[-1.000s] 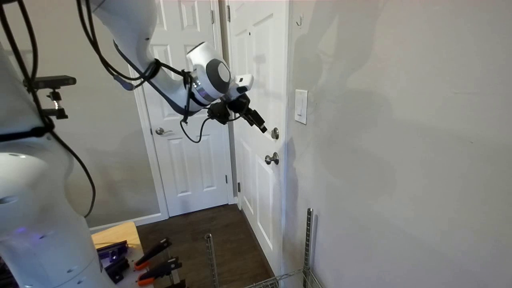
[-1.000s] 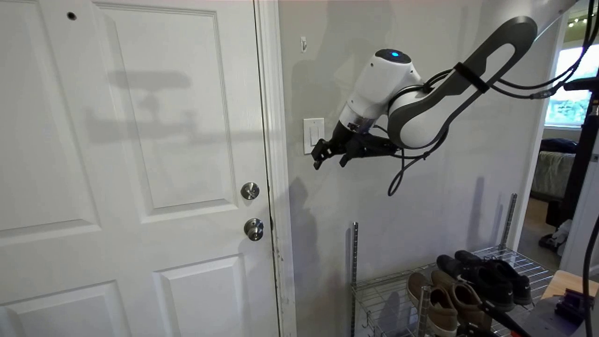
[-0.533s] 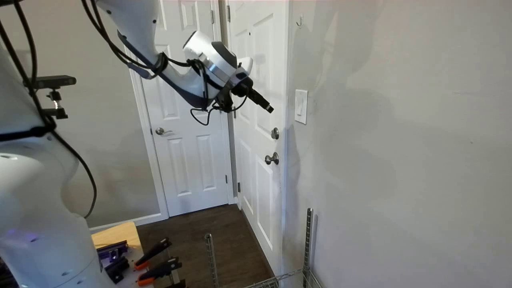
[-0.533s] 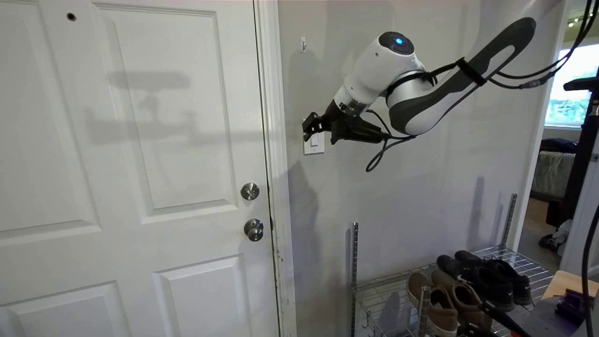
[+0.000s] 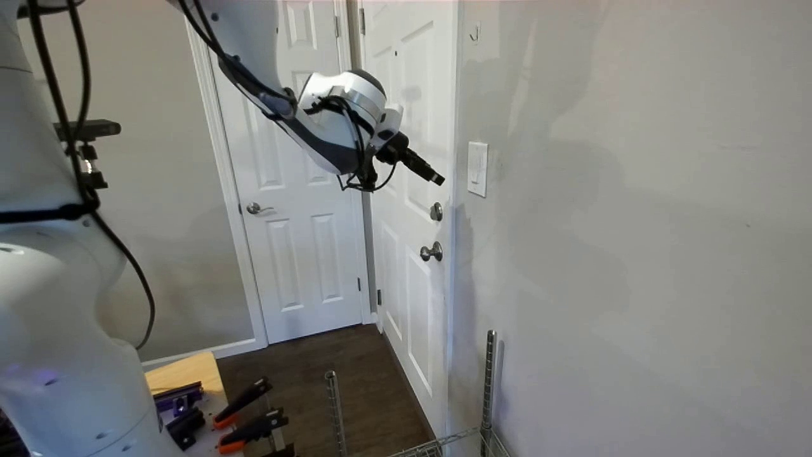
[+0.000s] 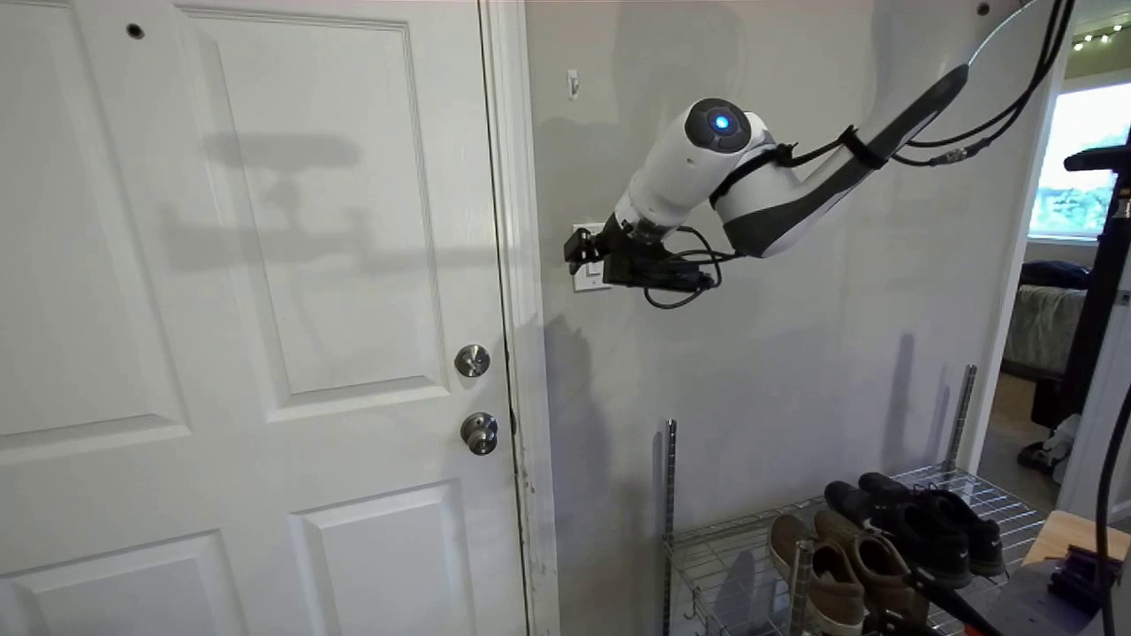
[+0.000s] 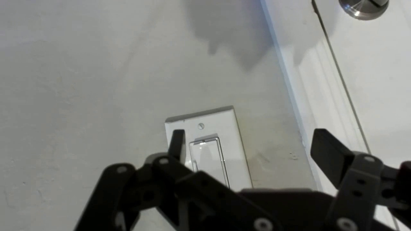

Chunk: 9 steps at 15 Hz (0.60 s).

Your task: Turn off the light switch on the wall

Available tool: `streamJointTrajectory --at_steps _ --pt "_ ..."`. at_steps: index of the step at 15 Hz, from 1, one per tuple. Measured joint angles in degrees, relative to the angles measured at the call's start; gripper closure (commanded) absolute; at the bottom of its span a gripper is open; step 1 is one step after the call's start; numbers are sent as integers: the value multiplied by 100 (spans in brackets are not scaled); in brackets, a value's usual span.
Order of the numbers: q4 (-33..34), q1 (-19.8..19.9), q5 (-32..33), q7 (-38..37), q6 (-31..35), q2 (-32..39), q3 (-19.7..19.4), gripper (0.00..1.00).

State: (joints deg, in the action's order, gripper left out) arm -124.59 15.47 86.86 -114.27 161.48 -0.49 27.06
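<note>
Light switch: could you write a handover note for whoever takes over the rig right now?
Gripper: open, holding nothing.
Light switch: on the wall beside the door frame; an exterior view shows a gap between it and the gripper.
Done: gripper is near the switch.
Left: most likely press it off; whether it is on or off can't be told here.

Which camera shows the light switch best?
The wrist view: the light switch looks biggest, though one end is hidden. An exterior view shows the whole plate, just small; in an exterior view, the pincer partly covers it.
</note>
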Motion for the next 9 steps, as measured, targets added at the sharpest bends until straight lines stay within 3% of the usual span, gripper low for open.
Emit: streamJointTrajectory --at_steps 9 --pt "362 5 1081 -1684 -261 541 -51 0"
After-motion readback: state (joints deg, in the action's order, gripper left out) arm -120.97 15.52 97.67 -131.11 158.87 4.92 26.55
